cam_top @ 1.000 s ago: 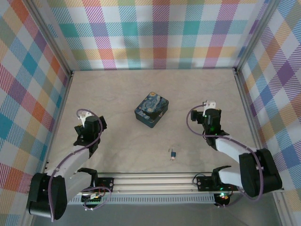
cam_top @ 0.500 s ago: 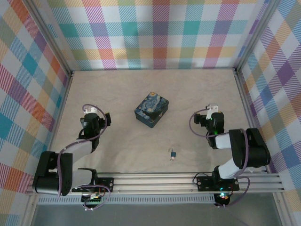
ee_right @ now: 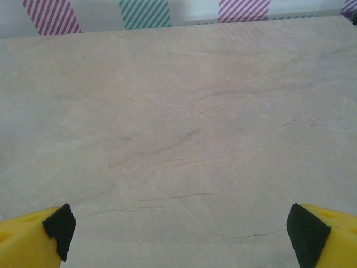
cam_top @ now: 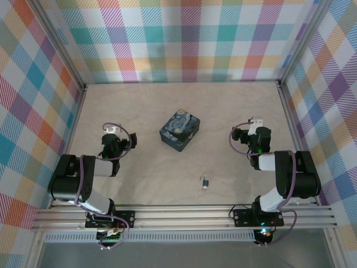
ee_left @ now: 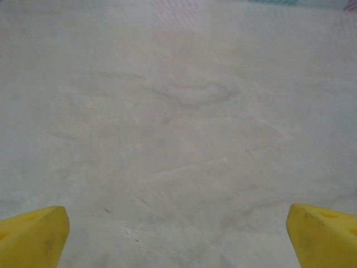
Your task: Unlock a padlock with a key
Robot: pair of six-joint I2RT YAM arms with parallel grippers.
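Grippers apart over bare table, padlock untouched

Left gripper (cam_top: 112, 132) hovers low at the table's (cam_top: 223, 100) left side with its arm folded back near the base; its wrist view (ee_left: 178, 240) has the yellow fingertips (ee_left: 33, 234) at the two bottom corners, spread wide with nothing but pale, veined tabletop between them. Right gripper (cam_top: 254, 124) sits in much the same way at the right side, and in its wrist view (ee_right: 181, 234) the jaws stand wide apart as well, yellow fingers with black pads (ee_right: 58, 229) over bare surface, a striped strip of wall along the top edge.

The padlock (cam_top: 205, 182) lies on the table near the front rail (cam_top: 184, 215), between the two arms and a little to the right of centre, well apart from both grippers. It shows as a small blue speck with a pale bit at its near end; the key cannot be told apart from it at this size.

Behind it, near the middle of the table, sits a dark-blue tin (cam_top: 180, 129) turned at an angle, its lid printed with a swirling starry-night painting; any lettering on it is too small to read. Plaid walls (cam_top: 184, 39) in many colours close in three sides
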